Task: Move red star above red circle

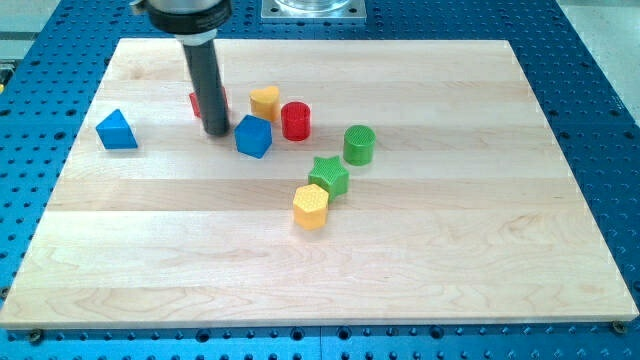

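The red star lies in the upper left part of the board, mostly hidden behind my rod; only its red edges show. The red circle is a short red cylinder to the star's right, with a yellow heart between them. My tip rests on the board just below the star, touching or nearly touching it, and just left of a blue cube.
A blue triangle sits at the left. A green cylinder, a green star and a yellow hexagon cluster near the middle. The wooden board lies on a blue perforated table.
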Motion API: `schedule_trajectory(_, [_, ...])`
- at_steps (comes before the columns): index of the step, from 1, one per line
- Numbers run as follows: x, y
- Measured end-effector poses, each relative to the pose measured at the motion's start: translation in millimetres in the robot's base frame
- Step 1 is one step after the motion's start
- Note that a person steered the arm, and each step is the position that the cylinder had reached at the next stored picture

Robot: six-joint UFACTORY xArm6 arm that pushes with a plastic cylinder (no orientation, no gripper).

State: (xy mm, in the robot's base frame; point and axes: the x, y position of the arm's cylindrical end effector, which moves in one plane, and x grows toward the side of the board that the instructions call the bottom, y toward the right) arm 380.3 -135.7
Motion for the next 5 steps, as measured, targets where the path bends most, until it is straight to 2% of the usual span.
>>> schedule_trajectory(1, [12, -7])
schedule_trajectory(2, [-15, -13])
schedule_trajectory(3, [-80, -13])
schedule_trajectory(4, [-90, -20])
schedule_trajectory(5, [-90, -70])
